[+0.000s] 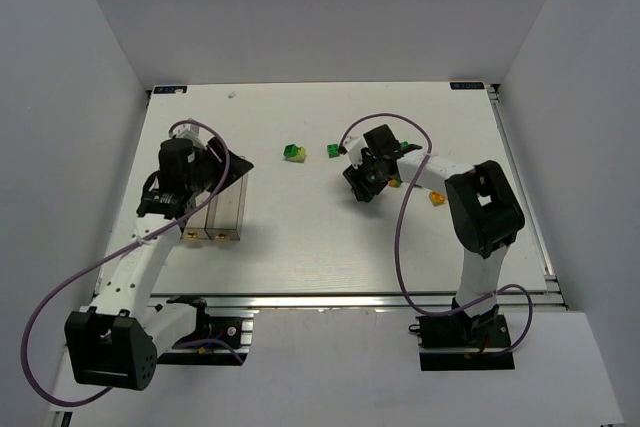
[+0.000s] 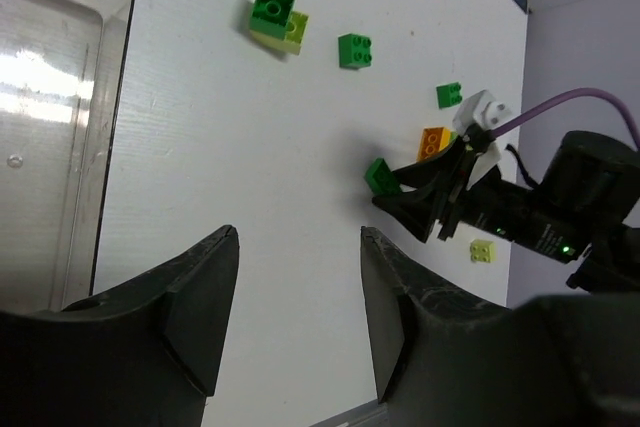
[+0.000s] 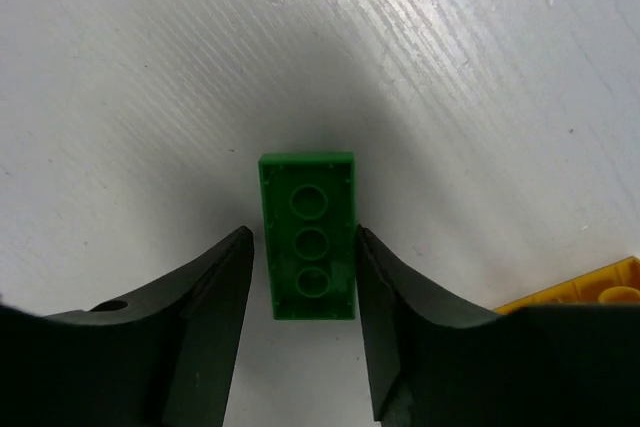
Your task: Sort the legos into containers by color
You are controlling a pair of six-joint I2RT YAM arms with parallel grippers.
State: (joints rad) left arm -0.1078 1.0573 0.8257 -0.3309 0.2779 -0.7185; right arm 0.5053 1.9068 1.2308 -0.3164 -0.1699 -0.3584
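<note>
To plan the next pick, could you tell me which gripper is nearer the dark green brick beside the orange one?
Right. The right gripper straddles the dark green brick, a finger on each side; the left gripper hovers far off by the clear containers.

Bright, even light comes from above; the white table (image 1: 330, 237) looks almost overexposed. Glare lies on the clear bin (image 2: 45, 87) at the left. A soft dark shadow surrounds the green brick (image 3: 308, 247), which is sharp.
</note>
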